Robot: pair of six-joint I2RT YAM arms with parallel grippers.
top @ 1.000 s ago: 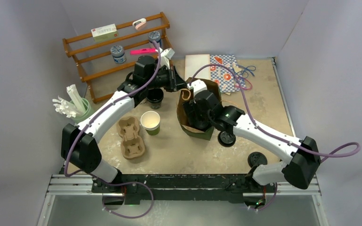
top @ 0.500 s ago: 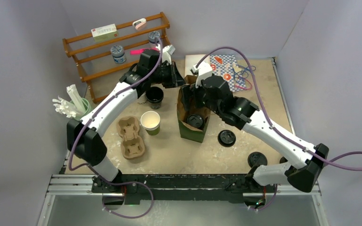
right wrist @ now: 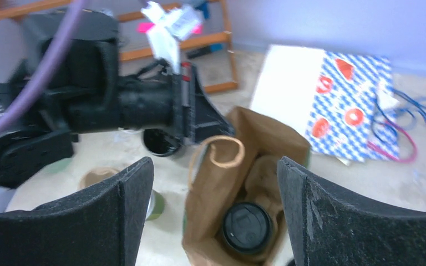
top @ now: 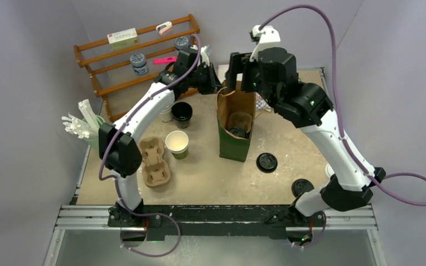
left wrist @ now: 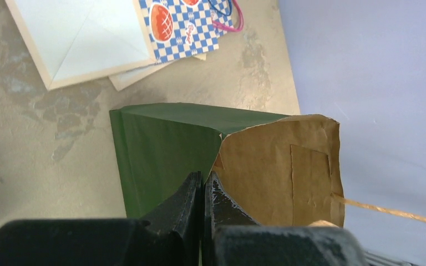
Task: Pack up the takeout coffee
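Note:
The takeout coffee [right wrist: 248, 227], with its black sip lid up, stands inside a paper bag [top: 234, 145] that is green outside and brown inside. It sits in a cardboard carrier [right wrist: 262, 173] at the bag's bottom. From the top view only the coffee's lid [top: 238, 132] shows. My left gripper [left wrist: 203, 178] is shut on the bag's rim at its far left corner and holds the bag upright. High over the bag's mouth hangs my right gripper [right wrist: 213, 163], open, with nothing between its fingers.
A lidless green cup [top: 177, 144], an all-black cup [top: 182, 112] and a cardboard carrier [top: 153, 162] lie left of the bag. Two loose black lids [top: 267, 162] [top: 302, 187] lie to its right. A wooden rack [top: 138, 55] stands at the back left, and a checked bag [right wrist: 355, 105] lies behind.
My right gripper has risen out of the bag, leaving the coffee inside, and its jaws have narrowed a little. The left gripper still holds the rim, and the bag still stands upright.

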